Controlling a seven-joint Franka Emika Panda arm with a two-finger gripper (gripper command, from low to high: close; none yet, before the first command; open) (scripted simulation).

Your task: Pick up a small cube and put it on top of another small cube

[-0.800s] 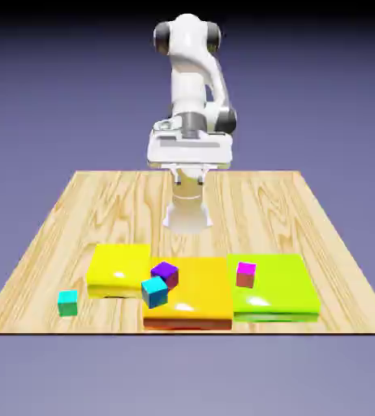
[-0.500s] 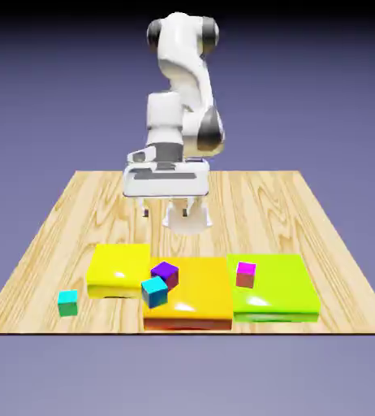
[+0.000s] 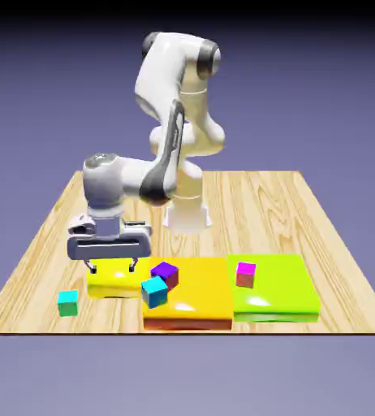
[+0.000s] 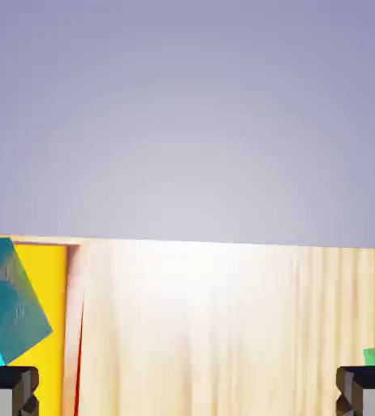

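Purple cube point(image 3: 165, 275) in the exterior view only.

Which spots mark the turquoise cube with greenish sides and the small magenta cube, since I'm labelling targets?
Small turquoise cube point(image 3: 68, 304): exterior view, upper part of its front side.
Small magenta cube point(image 3: 246, 276): exterior view, near its middle.

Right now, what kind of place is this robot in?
Probably a pretend computer-made robot practice room: a white jointed robot arm, a pale wooden tabletop with bright glossy coloured slabs, and only a plain blue-violet backdrop behind.
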